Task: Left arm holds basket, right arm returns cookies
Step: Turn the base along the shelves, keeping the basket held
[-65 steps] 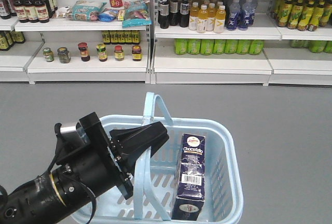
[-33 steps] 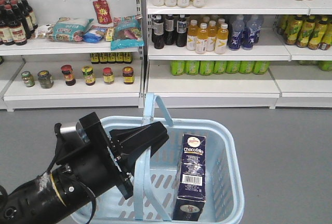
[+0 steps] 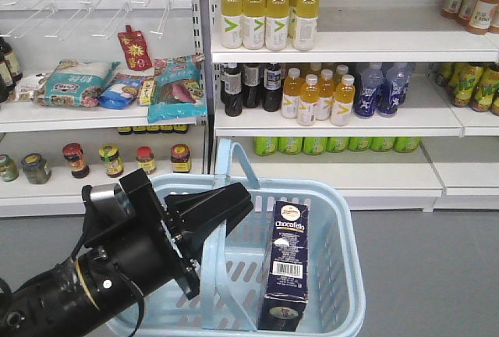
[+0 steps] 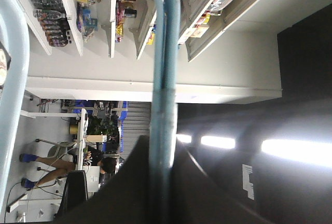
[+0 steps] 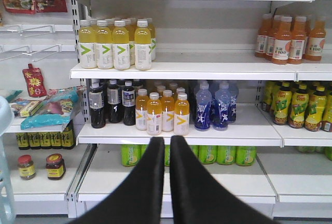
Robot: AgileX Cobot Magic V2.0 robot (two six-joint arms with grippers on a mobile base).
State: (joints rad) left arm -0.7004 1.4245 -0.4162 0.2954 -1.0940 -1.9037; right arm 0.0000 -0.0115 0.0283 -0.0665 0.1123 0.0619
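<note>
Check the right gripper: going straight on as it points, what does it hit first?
Nothing close by. The right gripper, fingers together, aims at the shelves; the first contact would probably be the small orange bottles, though depth is unclear.

Basket (image 3: 312,187): one, light blue. Hoop handles (image 3: 212,274): two. Cookie box (image 3: 287,267): one, standing in the basket.

Shelves, front rows only:
- Yellow bottles (image 5: 121,45): four across, with more rows behind that can't be counted.
- Dark bottles (image 5: 114,105): three.
- Blue bottles (image 5: 203,107): two.
- Jars (image 3: 111,160): six on the low left shelf, the leftmost cut by the frame edge.
- Red pouch (image 3: 134,48): one, hanging on a hook.
- Large teal snack bags (image 3: 74,83): two.
- Small orange bottles (image 5: 167,115) and green cans (image 3: 335,145): the rows overlap, so the count is unsure.
</note>
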